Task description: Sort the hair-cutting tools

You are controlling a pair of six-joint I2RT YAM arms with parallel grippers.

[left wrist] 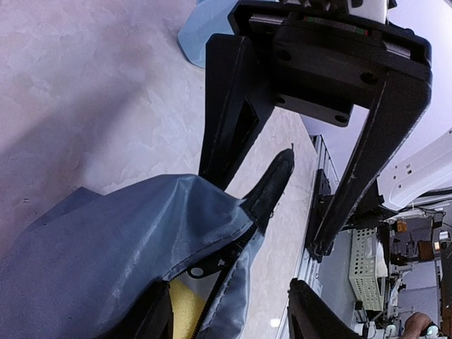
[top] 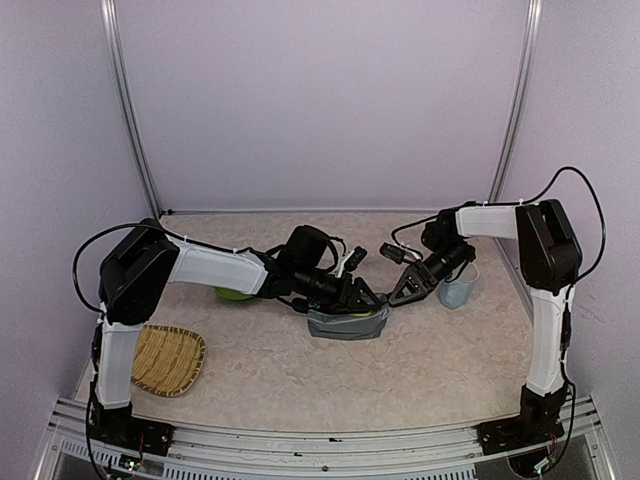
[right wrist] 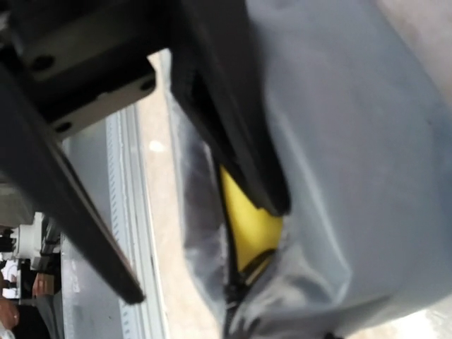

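Note:
No scissors, clipper or guard shows in any view. The grey pouch (top: pixel 345 323) lies at the table's middle with its zip partly open, and the yellow sponge (left wrist: pixel 185 305) shows inside, also in the right wrist view (right wrist: pixel 251 229). My left gripper (top: pixel 366 297) is open at the pouch mouth (left wrist: pixel 229 318). One of its fingers (right wrist: pixel 265 183) is inside the opening against the sponge and the other is outside. My right gripper (top: pixel 405 290) is open at the pouch's right end, its fingers astride the black zip tab (left wrist: pixel 274 178).
A pale blue cup (top: pixel 457 291) stands just right of the right gripper. A green object (top: pixel 232 293) sits partly hidden behind the left arm. A woven tray (top: pixel 168 359) lies at the front left. The table's front rail (left wrist: pixel 316 212) is well clear of the pouch.

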